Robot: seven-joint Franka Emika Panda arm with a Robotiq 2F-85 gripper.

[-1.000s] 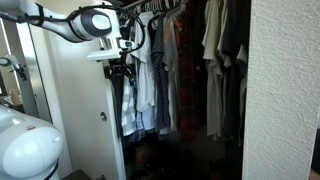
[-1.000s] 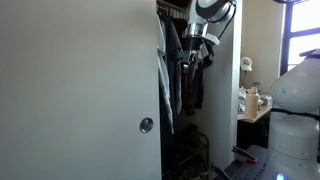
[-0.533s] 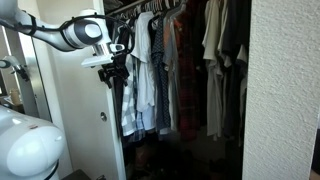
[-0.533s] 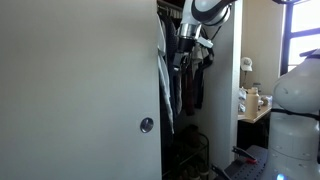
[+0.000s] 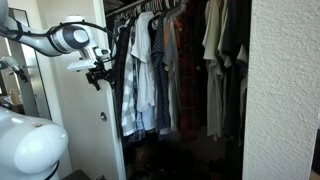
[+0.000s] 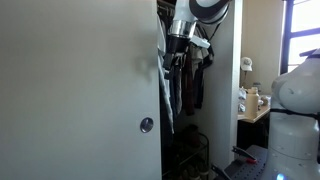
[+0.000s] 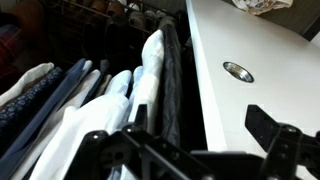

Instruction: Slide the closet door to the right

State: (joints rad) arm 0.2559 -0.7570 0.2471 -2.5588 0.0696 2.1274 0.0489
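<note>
The two black fingers [image 7: 272, 128] of the Robotiq gripper [image 7: 190, 150] stand wide apart in the wrist view, one low on each side of the picture, with nothing clamped between them; the long edge of the tall plain white flat closet door [image 7: 262, 45] runs down towards the gap between them, though whether either finger touches the panel cannot be told. On the door's face, near that edge, sits its small round silver recessed pull [image 7: 238, 70], and just beside the edge hang a row of garments, a dark one nearest the door, a white shirt pressed against it, and blue and patterned cloth further off. In an exterior view the gripper [image 5: 97, 73] is held in front of the upper part of the door [image 5: 85, 130], right at the edge where the hanging clothes [image 5: 165, 70] begin, with the pull [image 5: 101, 116] lower down the panel and the white jointed arm [image 5: 62, 38] reaching in from the side; the open closet is dark and full of shirts on a rail, and a rough-textured white wall [image 5: 285, 90] fills the near side. In an exterior view from the opposite side the door [image 6: 70, 90] covers most of the picture, its pull [image 6: 146, 125] close to the edge, and the gripper [image 6: 171, 62] hangs high at that edge against the clothes [image 6: 184, 90], with a rounded white robot body [image 6: 295, 95] near a bright window [image 6: 303, 25]
</note>
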